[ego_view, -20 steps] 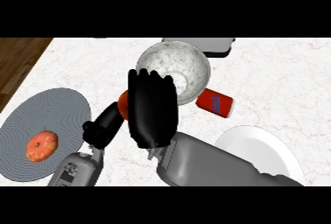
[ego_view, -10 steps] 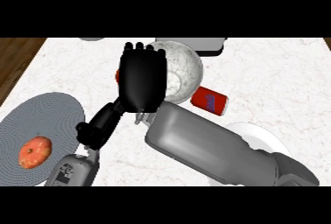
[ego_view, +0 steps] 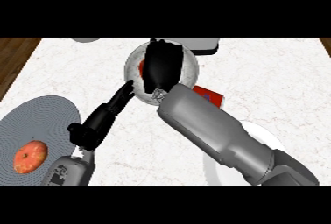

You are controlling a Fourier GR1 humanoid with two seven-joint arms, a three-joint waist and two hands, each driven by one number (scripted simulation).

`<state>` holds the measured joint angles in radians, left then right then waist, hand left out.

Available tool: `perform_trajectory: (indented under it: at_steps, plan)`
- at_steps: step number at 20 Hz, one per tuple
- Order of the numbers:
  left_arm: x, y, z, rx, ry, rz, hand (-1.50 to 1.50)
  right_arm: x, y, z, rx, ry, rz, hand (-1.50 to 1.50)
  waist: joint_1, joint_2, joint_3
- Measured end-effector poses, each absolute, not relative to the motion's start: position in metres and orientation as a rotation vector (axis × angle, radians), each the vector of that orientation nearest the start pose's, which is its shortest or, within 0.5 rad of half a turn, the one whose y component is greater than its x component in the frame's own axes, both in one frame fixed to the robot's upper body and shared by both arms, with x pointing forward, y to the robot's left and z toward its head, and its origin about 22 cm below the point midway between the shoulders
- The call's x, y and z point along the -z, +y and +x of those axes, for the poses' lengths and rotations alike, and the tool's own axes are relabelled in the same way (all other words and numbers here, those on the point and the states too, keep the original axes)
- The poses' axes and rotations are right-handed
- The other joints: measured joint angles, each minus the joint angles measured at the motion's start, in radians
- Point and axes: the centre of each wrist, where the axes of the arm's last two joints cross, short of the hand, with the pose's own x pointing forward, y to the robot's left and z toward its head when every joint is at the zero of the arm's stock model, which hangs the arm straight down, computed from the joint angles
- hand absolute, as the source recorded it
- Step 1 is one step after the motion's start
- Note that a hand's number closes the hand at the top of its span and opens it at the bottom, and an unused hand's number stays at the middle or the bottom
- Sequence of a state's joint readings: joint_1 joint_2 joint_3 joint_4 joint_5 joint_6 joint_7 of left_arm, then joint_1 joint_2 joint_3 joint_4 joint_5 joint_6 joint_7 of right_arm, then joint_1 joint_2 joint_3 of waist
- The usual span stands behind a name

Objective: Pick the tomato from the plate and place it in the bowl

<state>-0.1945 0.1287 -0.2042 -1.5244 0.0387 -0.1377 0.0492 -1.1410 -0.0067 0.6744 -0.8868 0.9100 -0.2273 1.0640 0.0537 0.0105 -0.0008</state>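
Right hand over bowl; release not confirmed.

The right hand (ego_view: 161,65) hangs over the bowl (ego_view: 188,74), fingers curled round a red item, apparently the tomato (ego_view: 142,67). Left hand (ego_view: 107,116) is open beside the plate (ego_view: 39,120), which carries an orange fruit (ego_view: 30,156). Letting go remains.

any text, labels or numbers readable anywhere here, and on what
None can be read.
Red can: no print that can be made out on the part that shows.
Left forearm, by the left hand: a small dark mark on the grey shell, too blurred to read.
Plate, bowl, counter: no text.
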Motion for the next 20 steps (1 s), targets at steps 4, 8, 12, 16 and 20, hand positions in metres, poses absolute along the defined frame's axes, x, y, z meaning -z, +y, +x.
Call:
perform_trajectory:
  at_steps: [4,8,12,16,20]
  plan:
    - [-0.037,0.188,0.277,0.425,-1.608,-0.216,0.00,-0.133,0.008,0.378,-0.822,-1.254,-1.122,-1.50,0.002,0.003,0.001]
    - [-0.039,0.191,0.275,0.424,-1.605,-0.216,0.00,-0.119,0.000,0.384,-0.804,-1.276,-0.998,-1.50,0.001,0.002,0.001]
    - [-0.038,0.188,0.273,0.414,-1.598,-0.206,0.00,-0.125,-0.002,0.395,-0.738,-1.364,-0.959,-1.50,-0.005,0.001,0.001]
    - [-0.038,0.193,0.270,0.407,-1.598,-0.198,0.00,-0.131,-0.007,0.403,-0.589,-1.452,-0.948,-1.50,-0.014,-0.002,0.001]
    - [-0.037,0.197,0.271,0.391,-1.594,-0.186,0.00,-0.137,-0.015,0.406,-0.408,-1.510,-0.928,-1.50,-0.033,-0.006,0.001]
